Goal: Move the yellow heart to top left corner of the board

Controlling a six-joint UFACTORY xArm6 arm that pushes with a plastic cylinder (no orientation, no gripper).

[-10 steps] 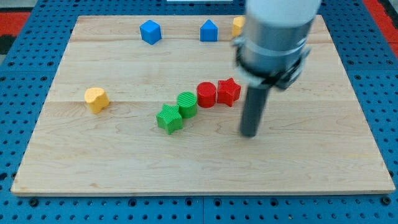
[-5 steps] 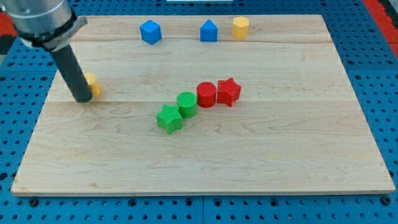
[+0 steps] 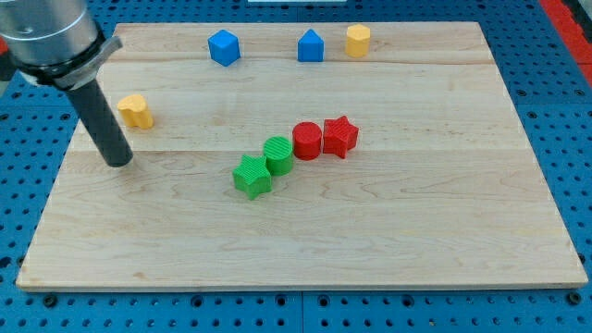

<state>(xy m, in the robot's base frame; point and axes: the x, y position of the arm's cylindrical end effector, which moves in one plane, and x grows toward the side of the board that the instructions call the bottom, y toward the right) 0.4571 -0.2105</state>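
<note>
The yellow heart lies near the board's left edge, short of the top left corner. The tip, a bare rod holding nothing, rests just below it, slightly leftward. Pushing from beneath, up and left, suits best; bare wood lies ahead, though the left edge is close.

The grey arm housing above the dark rod runs out past the view's top and left edges, just left of the wooden board's top-left corner.
</note>
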